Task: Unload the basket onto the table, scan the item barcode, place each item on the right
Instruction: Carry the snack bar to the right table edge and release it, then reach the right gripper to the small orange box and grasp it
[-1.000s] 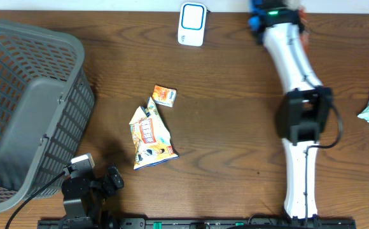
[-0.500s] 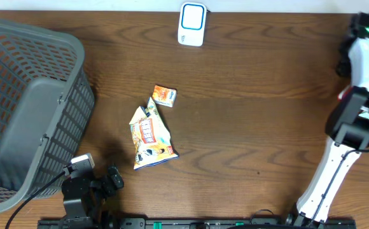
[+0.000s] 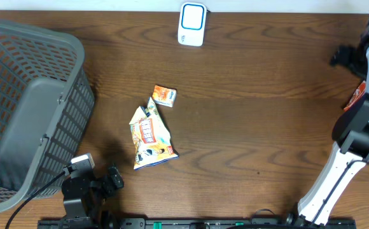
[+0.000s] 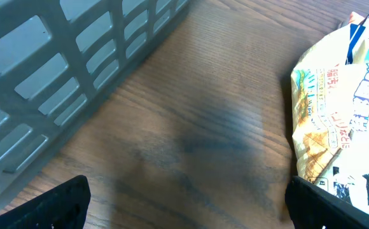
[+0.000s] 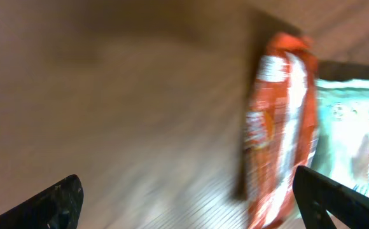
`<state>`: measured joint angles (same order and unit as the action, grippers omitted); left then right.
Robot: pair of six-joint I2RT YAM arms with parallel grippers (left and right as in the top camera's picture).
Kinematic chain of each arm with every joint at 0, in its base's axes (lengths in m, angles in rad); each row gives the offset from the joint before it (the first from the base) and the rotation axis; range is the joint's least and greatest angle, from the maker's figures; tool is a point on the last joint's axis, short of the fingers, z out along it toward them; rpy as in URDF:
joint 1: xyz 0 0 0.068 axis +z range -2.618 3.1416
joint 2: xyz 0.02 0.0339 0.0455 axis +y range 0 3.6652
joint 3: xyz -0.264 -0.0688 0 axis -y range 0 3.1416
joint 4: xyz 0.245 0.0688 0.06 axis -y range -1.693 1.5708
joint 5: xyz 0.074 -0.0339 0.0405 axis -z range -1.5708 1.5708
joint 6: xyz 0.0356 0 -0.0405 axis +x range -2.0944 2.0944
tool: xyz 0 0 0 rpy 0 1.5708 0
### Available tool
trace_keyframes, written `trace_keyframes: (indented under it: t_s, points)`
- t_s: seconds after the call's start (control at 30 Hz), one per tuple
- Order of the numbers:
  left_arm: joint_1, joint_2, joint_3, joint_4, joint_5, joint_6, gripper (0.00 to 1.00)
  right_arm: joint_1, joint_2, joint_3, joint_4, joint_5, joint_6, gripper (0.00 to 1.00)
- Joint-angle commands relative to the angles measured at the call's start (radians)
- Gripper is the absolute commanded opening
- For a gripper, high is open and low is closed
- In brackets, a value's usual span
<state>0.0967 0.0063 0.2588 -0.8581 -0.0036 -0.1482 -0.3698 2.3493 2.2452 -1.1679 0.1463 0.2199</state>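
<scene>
**Overhead and wrist views, read from left to right.** A grey plastic basket with lattice walls and rounded corners (image 3: 76, 76) fills the left of the frame, its smooth solid floor in full view. It stands on a dark brown wood-grain table (image 3: 254, 108).

The left gripper (image 4: 184, 203) lies low at the bottom left, just beside the basket's near wall. Its black fingertips are spread to the lower corners of the wrist view, with only bare wood between them.

Left of centre lies a crinkled yellow-and-white foil snack bag with red lettering (image 3: 151, 137). A small orange cardboard carton (image 3: 165, 95) lies just beside the bag's upper end. At the top centre, well apart from both, stands a white rounded-rectangular barcode scanner with a blue ring (image 3: 192, 23).

At the right edge, the white-and-black right arm (image 3: 356, 127) rises from the bottom of the frame to a dark elbow, then reaches toward the upper right corner. The right gripper (image 5: 197, 203) is fully spread and holds nothing. Its wrist view is motion-blurred. Ahead of it an orange-and-white glossy packet (image 5: 280, 127) lies on the wood, with a pale teal packet (image 5: 353, 140) just beside it.
</scene>
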Motion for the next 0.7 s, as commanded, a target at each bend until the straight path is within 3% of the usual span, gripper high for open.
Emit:
trace_keyframes:
  t_s: [0.0, 0.33, 0.67]
  points:
    - [0.005, -0.002, -0.017, -0.045, -0.008, 0.020, 0.98, 0.114, -0.156, 0.034, -0.016, -0.197, 0.019, 0.99]
    - [0.005, -0.002, -0.017, -0.045, -0.008, 0.020, 0.98, 0.485, -0.151, -0.029, -0.093, -0.605, 0.215, 0.98]
    - [0.005, -0.002, -0.017, -0.045, -0.008, 0.020, 0.98, 0.836, -0.144, -0.241, -0.027, -0.619, 0.451, 0.92]
